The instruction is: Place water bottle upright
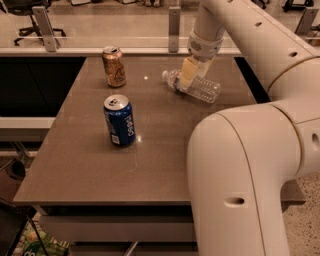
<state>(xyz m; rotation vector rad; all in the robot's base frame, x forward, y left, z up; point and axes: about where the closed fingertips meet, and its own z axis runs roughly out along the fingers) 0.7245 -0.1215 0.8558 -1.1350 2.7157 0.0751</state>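
Camera view, from the foreground back. The lower right of the frame is filled by the broad cream housing of the robot arm (240, 180), which rises along the right edge and bends back toward the upper centre. Left of it spreads the brown worktop (90, 165), its near edge in the lower left.

A blue can (120, 121) stands upright at centre left, apart from everything else. Behind it, in the upper left part of the worktop, a gold can (114, 66) also stands upright. The two cans are near each other but not touching.

The water bottle (205, 89) is in the upper centre, right of the gold can and well apart from both cans. It lies on its side, not upright, with its white cap (165, 76) pointing to the left of the frame and its ribbed clear body running down to the right. It rests on the worktop.

The gripper (186, 82) comes down from the arm's wrist at the top centre onto the bottle's neck end. Its pale fingers (189, 70) are closing about the bottle just behind the cap; one crosses the near side, the other is hidden.

Beyond the far edge runs a light rail (100, 50) with metal posts (174, 27). A chair (30, 15) shows at the upper left.
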